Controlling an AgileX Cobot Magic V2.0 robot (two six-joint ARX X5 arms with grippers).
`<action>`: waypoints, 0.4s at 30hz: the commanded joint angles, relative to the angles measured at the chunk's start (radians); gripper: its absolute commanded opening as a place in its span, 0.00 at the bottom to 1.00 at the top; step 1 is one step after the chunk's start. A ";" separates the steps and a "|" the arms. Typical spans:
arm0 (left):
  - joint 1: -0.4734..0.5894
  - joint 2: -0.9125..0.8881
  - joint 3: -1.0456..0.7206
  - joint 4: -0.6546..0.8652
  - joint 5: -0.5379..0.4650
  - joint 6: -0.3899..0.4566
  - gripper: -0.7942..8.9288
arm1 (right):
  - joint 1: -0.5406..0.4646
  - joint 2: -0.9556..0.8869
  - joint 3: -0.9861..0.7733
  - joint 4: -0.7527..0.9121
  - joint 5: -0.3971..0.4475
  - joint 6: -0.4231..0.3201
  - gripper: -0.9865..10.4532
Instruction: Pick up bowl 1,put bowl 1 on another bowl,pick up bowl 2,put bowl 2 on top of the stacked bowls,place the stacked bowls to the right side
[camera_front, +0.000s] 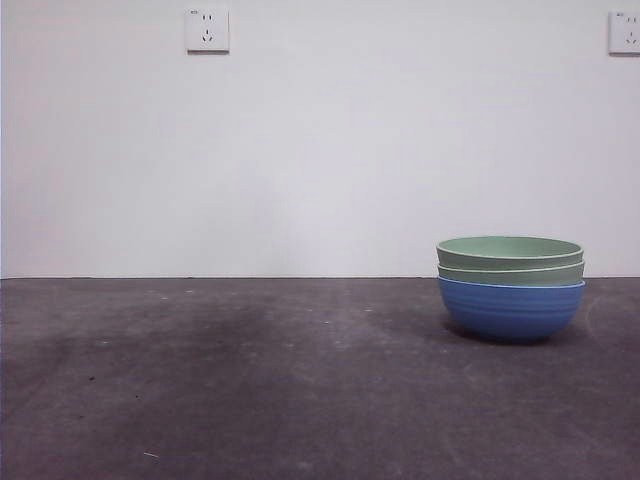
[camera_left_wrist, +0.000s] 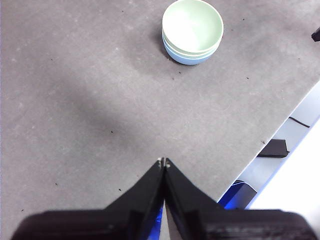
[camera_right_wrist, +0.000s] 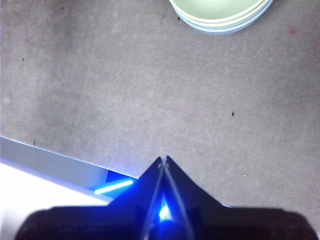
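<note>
Background: plain pale wall (camera_front: 320, 170) carrying two white power sockets, one at upper left (camera_front: 207, 29), one at the upper right edge (camera_front: 625, 32). Work surface: dark grey table (camera_front: 250, 380), matte, finely speckled and mottled, with a straight pale edge visible in both wrist views.

Left gripper (camera_left_wrist: 163, 161): two black, wedge-shaped jaws pressed together tip to tip, nothing between them, nothing touched. Positioned above bare table, well apart from the stacked bowls (camera_left_wrist: 192, 32).

Right gripper (camera_right_wrist: 163, 160): two black, wedge-shaped jaws likewise closed tip to tip, holding nothing, touching nothing. Blue glow visible at the jaw base. Positioned above bare table near the table edge, apart from the stack, of which only part of the rim enters the right wrist view (camera_right_wrist: 220, 17).

Stacked bowls (camera_front: 510, 288): resting upright on the table at the right side of the front view, free of both grippers. Count: three bowls, nested. Lowest: another bowl (camera_front: 510, 308), one unit, blue, round, smooth matte finish with faint horizontal ribs. Above it: two pale green bowls, lower green bowl (camera_front: 510, 273) showing only as a rim band, upper green bowl (camera_front: 509, 250) seated inside it, interior empty and pale. Rims level and concentric; all three about equal in diameter.

Totals: two grippers, three bowls, two sockets.
</note>
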 joint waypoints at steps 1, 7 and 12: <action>0.020 -0.023 -0.003 -0.005 -0.019 0.038 0.08 | 0.000 0.001 -0.008 0.002 0.003 0.006 0.09; 0.179 -0.158 -0.042 0.280 0.072 0.225 0.08 | 0.000 0.001 -0.008 0.002 0.003 0.006 0.09; 0.371 -0.344 -0.248 0.655 0.219 0.278 0.08 | 0.000 0.001 -0.008 0.002 0.003 0.006 0.09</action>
